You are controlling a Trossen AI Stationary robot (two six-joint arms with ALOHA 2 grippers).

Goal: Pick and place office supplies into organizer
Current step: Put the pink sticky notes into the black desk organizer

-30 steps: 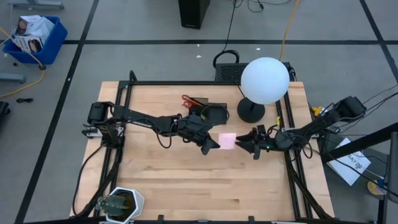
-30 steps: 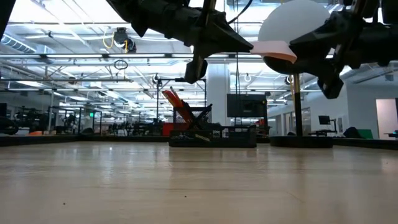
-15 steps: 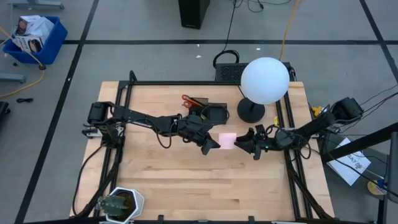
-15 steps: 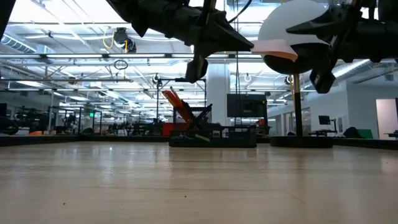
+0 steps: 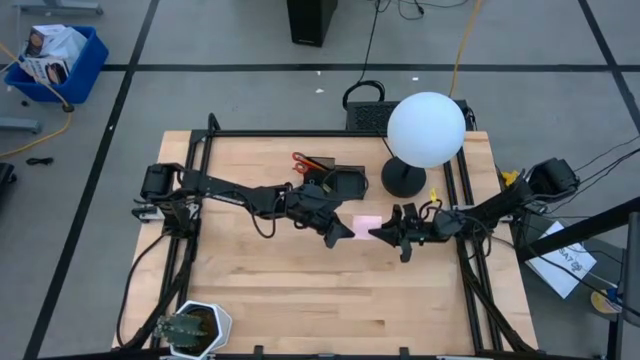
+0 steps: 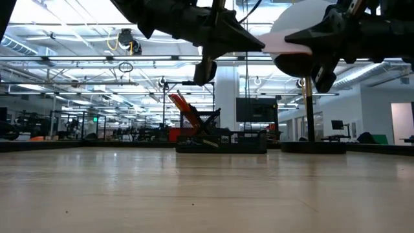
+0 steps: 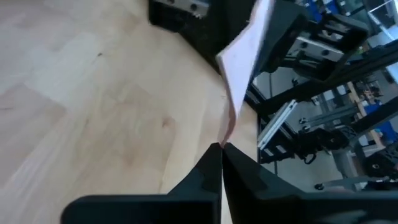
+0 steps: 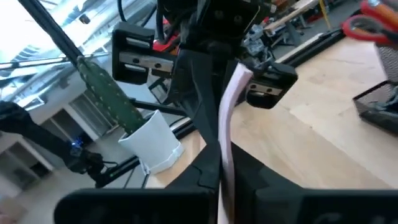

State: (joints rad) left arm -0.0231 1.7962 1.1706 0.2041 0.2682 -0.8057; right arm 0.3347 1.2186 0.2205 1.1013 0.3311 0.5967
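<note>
The pink sticky-note pad (image 5: 366, 222) is in the air over the middle of the table, between my two grippers. My left gripper (image 5: 348, 231) is shut on its left side. My right gripper (image 5: 378, 233) is shut on its right side. The black organizer (image 5: 345, 183) stands on the table just beyond them. The red-handled scissors (image 5: 305, 160) stick up out of its back section, handles up, and also show in the low view (image 6: 184, 110). The pens and the tiny dark pieces do not show apart from it. My left gripper pinches the pad's near left edge (image 7: 225, 127) between its two fingertips, coming level from the table's left. The pad sticks out beyond the fingers, clear of the table. My right gripper has the pad's right edge (image 8: 225, 146) between its two fingers, coming level from the table's right. The pad runs on past the fingertips toward the left gripper, clear of the table.
A lamp with a round black base (image 5: 403, 180) and a white globe (image 5: 426, 128) stands at the far right, close to my right arm. A white pot with a green plant (image 5: 195, 328) stands at the near left corner. Bare wood (image 5: 300, 285) lies toward the near edge.
My right gripper has gone toward the table's left, up to the pad held by my left gripper, and its fingers now stand on the pad's right edge. The pad and my left gripper have kept still.
</note>
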